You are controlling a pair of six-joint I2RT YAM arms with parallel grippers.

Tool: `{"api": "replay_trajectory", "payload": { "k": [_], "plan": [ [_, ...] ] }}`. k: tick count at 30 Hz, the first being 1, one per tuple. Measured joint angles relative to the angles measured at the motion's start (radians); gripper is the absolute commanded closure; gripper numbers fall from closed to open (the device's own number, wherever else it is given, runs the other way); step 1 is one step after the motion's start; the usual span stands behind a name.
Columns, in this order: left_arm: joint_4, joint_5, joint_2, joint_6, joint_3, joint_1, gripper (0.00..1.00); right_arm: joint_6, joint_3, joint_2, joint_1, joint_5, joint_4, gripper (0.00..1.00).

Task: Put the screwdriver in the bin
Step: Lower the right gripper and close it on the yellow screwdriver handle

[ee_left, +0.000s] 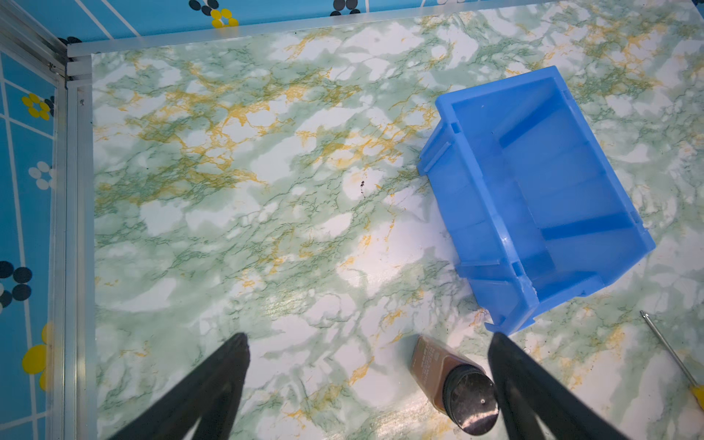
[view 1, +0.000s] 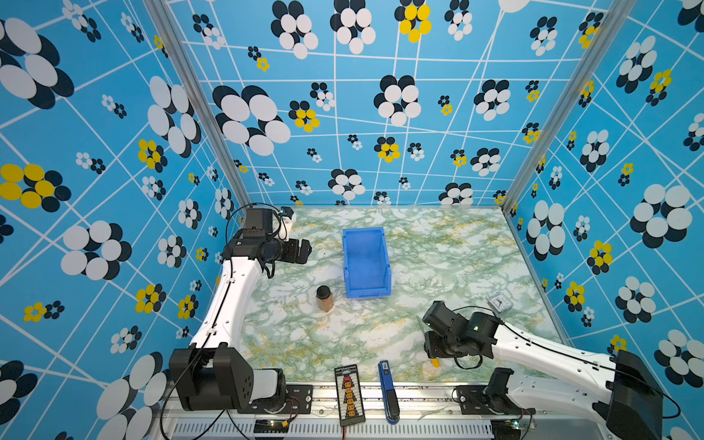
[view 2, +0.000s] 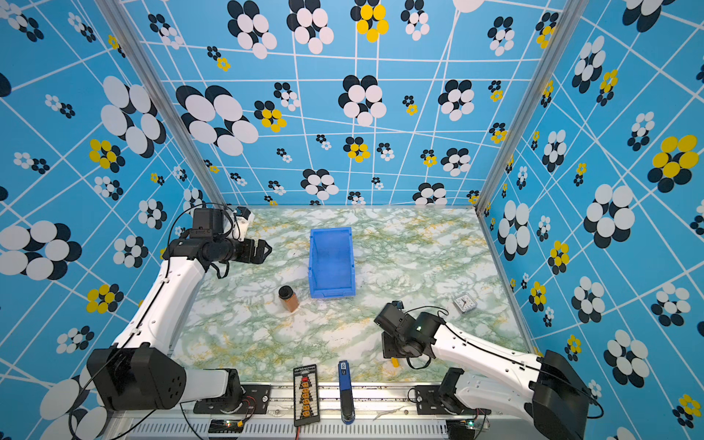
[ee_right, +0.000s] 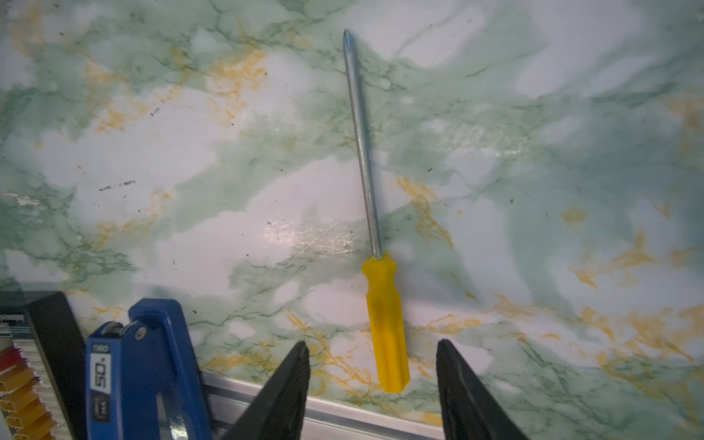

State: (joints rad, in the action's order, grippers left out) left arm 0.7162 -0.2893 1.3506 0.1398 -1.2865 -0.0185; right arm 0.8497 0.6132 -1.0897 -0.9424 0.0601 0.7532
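Left gripper (ee_left: 367,337) apart; right gripper (ee_right: 372,343) apart astride screwdriver (ee_right: 384,316); blue tool (ee_right: 141,365) reads "50".

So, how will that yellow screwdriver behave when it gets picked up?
Probably stiff: the screwdriver has a metal shaft and a hard-looking plastic handle. The fluted handle may resist rolling, but on the glossy table it could skid if nudged. The right gripper flanks the handle end, so the shaft may droop.

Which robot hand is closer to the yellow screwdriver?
Right. The right gripper hovers at the screwdriver, jaws either side of its handle; the left gripper is far off, past the bin.
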Motion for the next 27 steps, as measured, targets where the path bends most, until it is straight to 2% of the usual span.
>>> {"api": "replay_trajectory", "payload": {
  "k": [15,27],
  "plan": [
    [-0.001,-0.014,-0.006,0.0,0.012,0.006,0.01,0.005,-0.034,-0.089,-0.005,-0.018,-0.064,0.57],
    [0.0,-0.026,-0.023,0.0,0.016,0.006,0.01,0.004,-0.046,-0.144,-0.007,-0.014,-0.089,0.7]
  ]
}}
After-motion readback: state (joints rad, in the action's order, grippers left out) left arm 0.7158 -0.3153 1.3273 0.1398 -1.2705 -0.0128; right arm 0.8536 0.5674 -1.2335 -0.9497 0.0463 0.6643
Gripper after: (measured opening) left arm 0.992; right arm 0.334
